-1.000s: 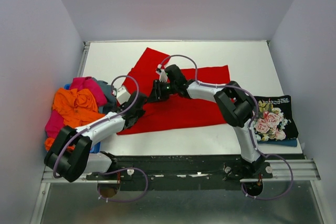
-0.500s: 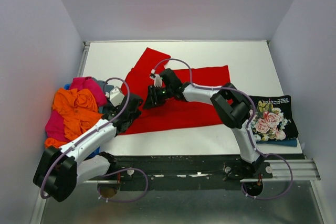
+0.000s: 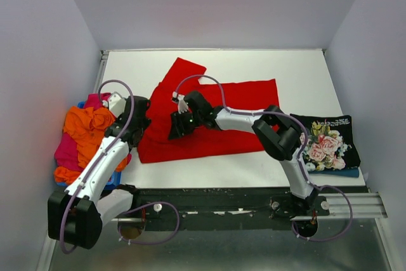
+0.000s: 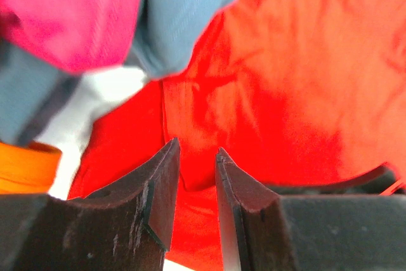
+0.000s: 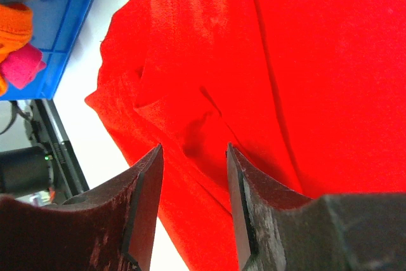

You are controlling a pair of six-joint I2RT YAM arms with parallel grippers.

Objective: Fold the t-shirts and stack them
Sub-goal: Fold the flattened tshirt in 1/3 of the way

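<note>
Your right pincer (image 5: 192,150) hung released above the red t-shirt's (image 3: 216,141) crumpled edge. Your left pincer (image 4: 196,147) gripped nothing. Both needed to pinch that edge evenly.

White table (image 3: 298,68) enclosed by plain pale grey walls (image 3: 209,4).

Left gripper (image 4: 196,147) and right gripper (image 5: 194,147), jaws slightly apart.
</note>
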